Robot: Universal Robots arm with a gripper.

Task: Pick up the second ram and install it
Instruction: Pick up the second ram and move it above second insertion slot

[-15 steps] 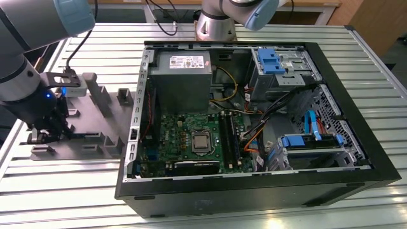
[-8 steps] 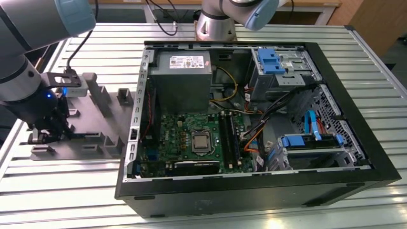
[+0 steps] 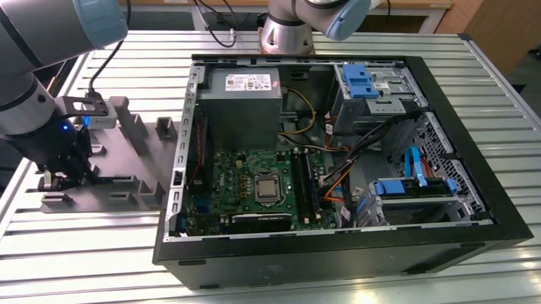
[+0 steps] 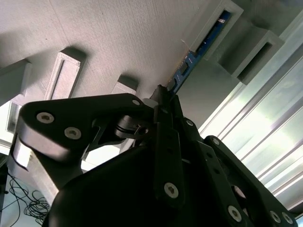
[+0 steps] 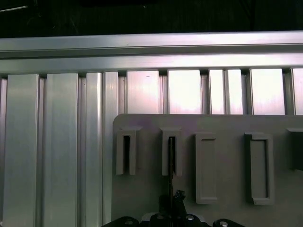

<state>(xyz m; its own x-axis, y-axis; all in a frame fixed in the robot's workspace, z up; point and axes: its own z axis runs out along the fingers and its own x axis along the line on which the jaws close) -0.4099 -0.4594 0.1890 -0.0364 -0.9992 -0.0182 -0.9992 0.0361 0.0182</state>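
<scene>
**A:** Where is the second ram (image 4: 191, 59)?

**B:** It stands on its long edge in the slotted holders of the grey fixture tray (image 3: 135, 171). The tray lies on the surface (image 3: 101, 253) near its edge on the exterior view's left, beside the open computer case (image 3: 439, 244). In the first wrist view the stick shows edge-on, a thin dark line in one slot.

**A:** And the end effector (image 4: 163, 94)?

**B:** Its fingers are pressed together on the stick, pinching it across its flat faces. Beyond the fingers the board runs on into a holder. I cannot tell how far along its length the pinch sits.

**A:** How will it handle?

**B:** As I judge it, it is very light and stiff lengthwise. It is also thin, so twisting or levering could crack it. The faces look smooth, so a pinch taken off-centre might let it pivot. The flat faces near the upper edge, away from the contact edge, look like the safest place to hold it.
</scene>
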